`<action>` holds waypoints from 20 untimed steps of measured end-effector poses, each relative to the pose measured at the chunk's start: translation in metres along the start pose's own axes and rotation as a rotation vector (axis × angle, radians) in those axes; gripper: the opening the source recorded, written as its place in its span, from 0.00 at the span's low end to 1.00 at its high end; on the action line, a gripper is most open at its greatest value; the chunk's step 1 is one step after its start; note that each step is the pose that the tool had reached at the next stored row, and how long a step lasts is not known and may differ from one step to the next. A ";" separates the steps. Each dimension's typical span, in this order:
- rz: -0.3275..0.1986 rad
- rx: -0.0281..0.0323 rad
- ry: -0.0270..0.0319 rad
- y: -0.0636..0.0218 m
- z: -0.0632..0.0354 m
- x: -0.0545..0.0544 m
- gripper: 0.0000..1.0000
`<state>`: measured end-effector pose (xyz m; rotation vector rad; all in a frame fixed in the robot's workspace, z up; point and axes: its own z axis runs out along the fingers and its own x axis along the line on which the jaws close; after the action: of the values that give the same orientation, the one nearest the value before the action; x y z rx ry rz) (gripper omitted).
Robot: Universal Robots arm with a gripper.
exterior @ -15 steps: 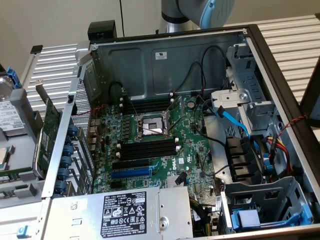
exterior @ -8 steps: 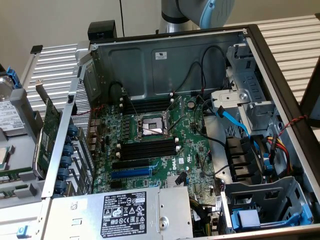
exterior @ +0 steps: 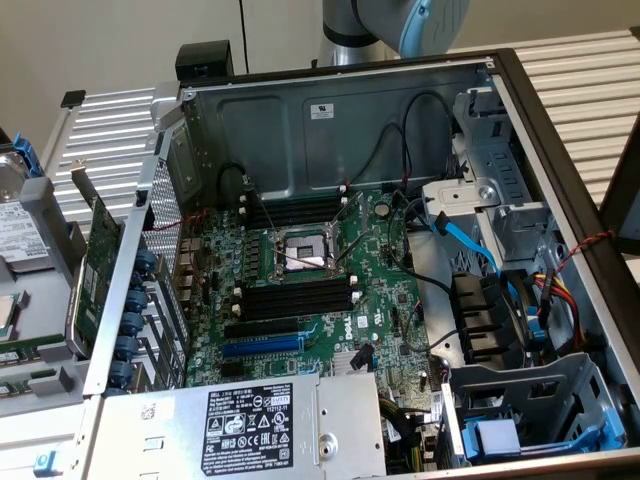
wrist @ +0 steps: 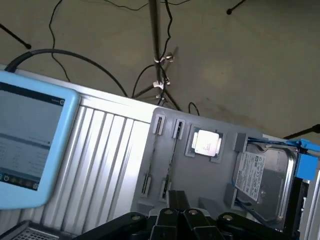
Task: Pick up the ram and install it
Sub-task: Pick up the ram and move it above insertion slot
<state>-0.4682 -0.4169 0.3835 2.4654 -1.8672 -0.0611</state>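
End effector (wrist: 178, 199): clenched, empty, hanging above the parts tray (wrist: 200, 175).
Computer case (exterior: 330, 130): open, board exposed.
Memory slots (exterior: 300, 298): all look bare, so nothing is installed.
Ram (wrist: 171, 157): probably the thin dark strip standing on edge in the tray's holder, though it is hard to tell. Not yet picked up.
Progress: at the start; pickup and install both remain.

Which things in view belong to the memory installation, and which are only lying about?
Belong to the job:
- gripper, jaws shut
- memory slots
- motherboard

Only lying about:
- expansion card
- hard drive
- processor
- blue-cased tablet
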 end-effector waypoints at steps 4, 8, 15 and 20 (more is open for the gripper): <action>-0.059 0.0011 0.0012 0.0002 0.0000 0.000 0.11; -0.033 0.0064 -0.0024 0.0006 0.0014 0.000 0.11; 0.040 0.0093 -0.0080 0.0002 0.0095 0.000 0.11; 0.081 0.0105 -0.0144 0.0002 0.0172 0.000 0.11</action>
<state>-0.4695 -0.4169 0.3664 2.3991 -1.9759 -0.0663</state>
